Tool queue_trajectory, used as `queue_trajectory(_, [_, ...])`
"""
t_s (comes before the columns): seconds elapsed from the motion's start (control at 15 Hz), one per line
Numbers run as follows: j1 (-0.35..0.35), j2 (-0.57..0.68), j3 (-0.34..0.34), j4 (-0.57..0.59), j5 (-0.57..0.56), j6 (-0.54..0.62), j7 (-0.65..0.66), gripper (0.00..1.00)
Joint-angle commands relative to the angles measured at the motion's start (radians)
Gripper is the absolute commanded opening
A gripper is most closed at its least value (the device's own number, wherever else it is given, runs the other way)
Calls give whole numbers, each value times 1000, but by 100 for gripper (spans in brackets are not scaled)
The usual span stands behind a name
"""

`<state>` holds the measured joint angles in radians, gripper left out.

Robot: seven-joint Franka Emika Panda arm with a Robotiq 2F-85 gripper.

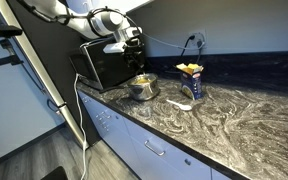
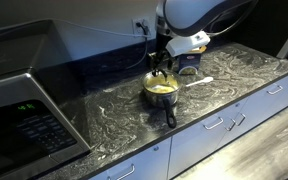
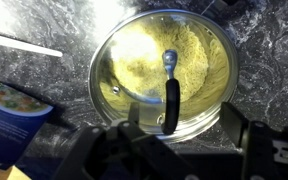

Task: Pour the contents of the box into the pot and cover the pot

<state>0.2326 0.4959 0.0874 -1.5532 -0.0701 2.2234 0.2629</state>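
The steel pot point(image 2: 162, 92) stands on the marble counter, also in an exterior view point(image 1: 142, 88), with its dark handle point(image 2: 170, 117) pointing to the counter's front. In the wrist view a glass lid point(image 3: 114, 85) with a metal rim and a dark loop knob point(image 3: 170, 92) lies over the pot. The yellow contents point(image 3: 199, 60) show through the glass. My gripper point(image 3: 184, 120) hovers just above the lid, open and empty, with its fingers apart on either side of the knob's near end. The blue box point(image 1: 191, 82) stands upright beside the pot, also in the wrist view point(image 3: 9, 115).
A white spoon point(image 3: 24, 42) lies on the counter in front of the box, also in an exterior view point(image 1: 181, 106). A black microwave point(image 1: 104, 65) stands behind the pot and shows large in an exterior view point(image 2: 24, 110). A wall socket with a cable point(image 1: 196, 40) is behind the box.
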Motion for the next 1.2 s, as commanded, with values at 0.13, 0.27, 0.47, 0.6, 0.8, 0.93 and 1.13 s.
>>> queue_trajectory(0.13, [-6,-122,-4,-79,7,-23,-4,100])
queue_trajectory(0.27, [-22,-193,-3,-141,18,-23,-15,100])
queue_trajectory(0.47, [-51,-309,-1,-243,33,-38,-40,100])
queue_trajectory(0.6, [-73,-396,4,-325,54,-37,-77,100])
queue_trajectory(0.8, [-94,-500,3,-436,78,-25,-119,100])
queue_trajectory(0.93, [-94,-442,6,-368,62,-33,-98,100])
queue_trajectory(1.13, [-101,-492,7,-432,75,-32,-117,100])
